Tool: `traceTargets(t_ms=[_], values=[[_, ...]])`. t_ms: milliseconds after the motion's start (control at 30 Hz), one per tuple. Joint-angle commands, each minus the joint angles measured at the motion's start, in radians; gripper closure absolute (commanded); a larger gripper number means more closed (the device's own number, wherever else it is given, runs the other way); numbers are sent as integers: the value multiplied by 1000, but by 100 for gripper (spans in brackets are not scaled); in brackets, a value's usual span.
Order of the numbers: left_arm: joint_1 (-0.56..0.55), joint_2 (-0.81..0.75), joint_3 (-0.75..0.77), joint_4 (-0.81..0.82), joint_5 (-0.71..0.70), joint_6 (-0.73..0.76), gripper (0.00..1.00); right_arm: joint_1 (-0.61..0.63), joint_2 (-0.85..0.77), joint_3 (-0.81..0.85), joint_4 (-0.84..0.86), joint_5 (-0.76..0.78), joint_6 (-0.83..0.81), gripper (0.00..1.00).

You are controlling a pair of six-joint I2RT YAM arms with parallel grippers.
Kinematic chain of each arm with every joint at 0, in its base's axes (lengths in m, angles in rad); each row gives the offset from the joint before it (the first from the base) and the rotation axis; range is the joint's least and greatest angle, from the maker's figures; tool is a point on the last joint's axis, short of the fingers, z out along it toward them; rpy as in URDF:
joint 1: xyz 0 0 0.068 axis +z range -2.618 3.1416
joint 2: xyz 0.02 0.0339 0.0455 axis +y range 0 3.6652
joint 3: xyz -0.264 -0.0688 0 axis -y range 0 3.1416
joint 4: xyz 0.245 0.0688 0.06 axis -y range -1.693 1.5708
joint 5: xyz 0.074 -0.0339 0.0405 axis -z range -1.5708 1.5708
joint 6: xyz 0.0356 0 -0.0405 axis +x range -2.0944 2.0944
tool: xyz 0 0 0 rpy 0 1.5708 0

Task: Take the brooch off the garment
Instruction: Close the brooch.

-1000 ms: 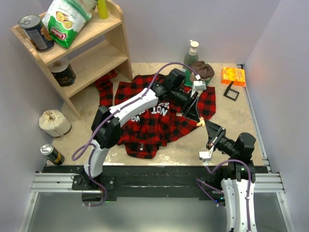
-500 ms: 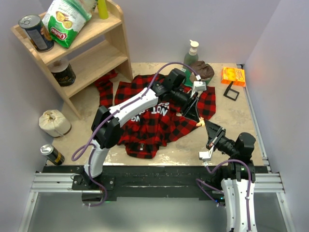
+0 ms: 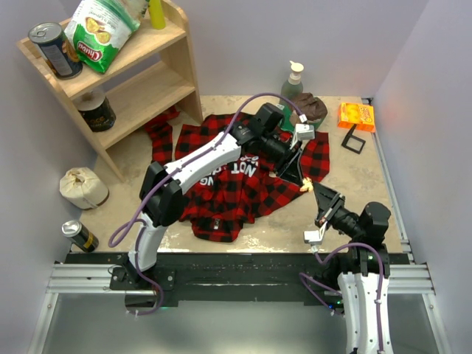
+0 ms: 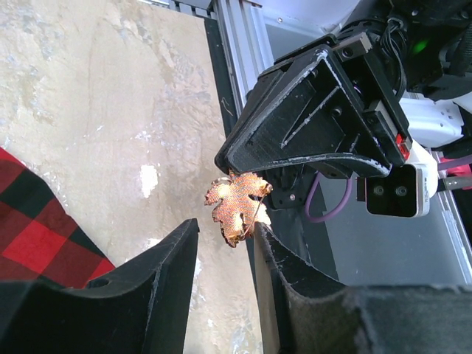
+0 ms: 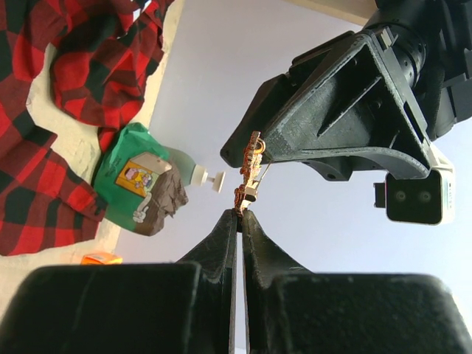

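The brooch (image 4: 237,206), a small gold leaf-shaped ornament, hangs in the air off the garment's right edge (image 3: 307,186). My right gripper (image 5: 240,214) is shut on the brooch's (image 5: 249,171) lower end and holds it upright. My left gripper (image 4: 225,228) is open, its fingertips just short of the brooch, one on each side. From above, the left gripper (image 3: 299,177) faces the right gripper (image 3: 313,189) tip to tip. The garment (image 3: 221,184), a red-and-black plaid shirt, lies spread on the table, with a corner (image 4: 37,221) in the left wrist view.
A green soap bottle (image 3: 293,77), a brown cloth lump (image 3: 310,107), an orange packet (image 3: 356,116) and a small black frame (image 3: 352,141) sit at the back right. A wooden shelf (image 3: 133,74) stands back left, with a white bag (image 3: 82,188) and a can (image 3: 80,236) near it.
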Motion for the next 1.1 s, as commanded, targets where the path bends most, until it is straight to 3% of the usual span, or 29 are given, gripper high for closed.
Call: traceTargets(t_ms=[0,400,600,800,1067], values=[[1,-4,47,-8,17,17,59,-1,6,2,46,-39,-297,100],[44,-46,51,75,148,-60,53,-1,-21,-10,19,-5,-257,100],[119,-112,14,64,154,-52,53,-1,-49,-19,9,7,-147,100],[207,-159,-13,68,134,-19,52,-1,-40,41,-35,32,103,100],[277,-227,-82,19,51,55,50,-1,153,196,-144,63,491,100]])
